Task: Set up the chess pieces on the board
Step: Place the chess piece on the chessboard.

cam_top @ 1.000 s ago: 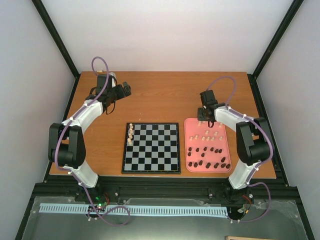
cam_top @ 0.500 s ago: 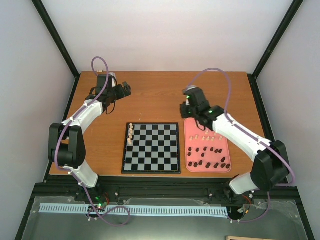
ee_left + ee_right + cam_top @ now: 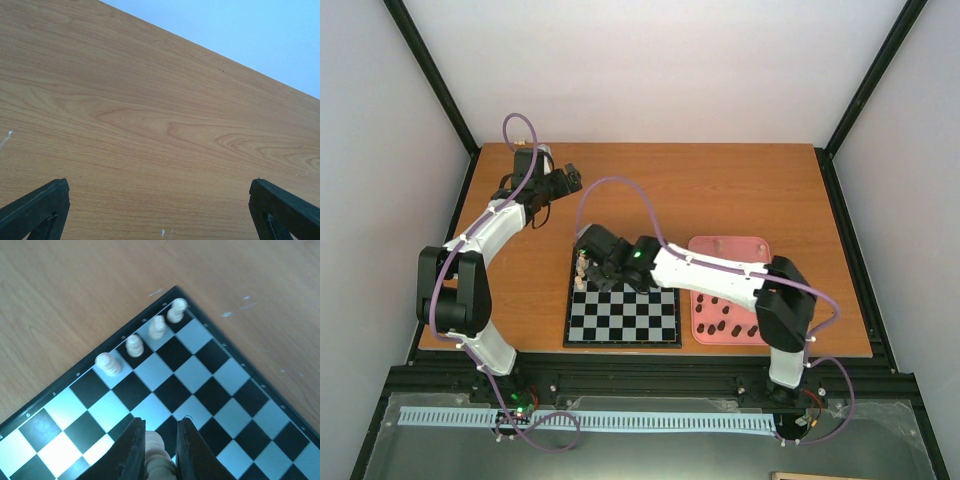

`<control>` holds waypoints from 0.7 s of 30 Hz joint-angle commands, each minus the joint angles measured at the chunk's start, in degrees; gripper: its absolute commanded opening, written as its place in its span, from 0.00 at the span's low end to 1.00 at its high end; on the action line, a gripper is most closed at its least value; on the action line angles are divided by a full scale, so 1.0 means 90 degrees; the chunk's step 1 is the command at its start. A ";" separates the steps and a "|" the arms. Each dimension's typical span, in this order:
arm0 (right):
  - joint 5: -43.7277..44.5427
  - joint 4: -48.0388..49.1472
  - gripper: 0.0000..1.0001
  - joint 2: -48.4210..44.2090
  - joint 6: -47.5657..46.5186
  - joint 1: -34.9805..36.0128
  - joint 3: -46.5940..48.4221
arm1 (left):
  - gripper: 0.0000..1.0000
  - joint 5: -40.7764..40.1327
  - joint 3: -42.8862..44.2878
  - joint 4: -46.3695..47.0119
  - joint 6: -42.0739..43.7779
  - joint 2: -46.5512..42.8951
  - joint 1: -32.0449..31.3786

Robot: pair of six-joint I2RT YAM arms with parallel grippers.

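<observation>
1. The right gripper (image 3: pixel 160 440) is clamping a cream chess piece (image 3: pixel 156 454) between nearly closed fingers, over the far-left corner of the board (image 3: pixel 200 385).
2. Four cream pieces (image 3: pixel 158 327) are standing in a row along its left edge.
3. The left gripper (image 3: pixel 160 215) is gaping wide open, holding nothing, above the far-left part of the table (image 3: pixel 150 100).

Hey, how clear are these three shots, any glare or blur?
Right wrist view: board mostly sharp, glare bleaching light squares at lower left, the cream piece in the right tool soft. Left wrist view: table grain crisp, wall tinted blue. Top view: even light, placed pieces tiny and indistinct.
</observation>
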 commanded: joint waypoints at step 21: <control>-0.0018 -0.0776 0.06 0.1882 -0.0378 0.0824 0.1775 | 1.00 -0.0162 0.0289 0.0002 0.0069 0.0065 0.0031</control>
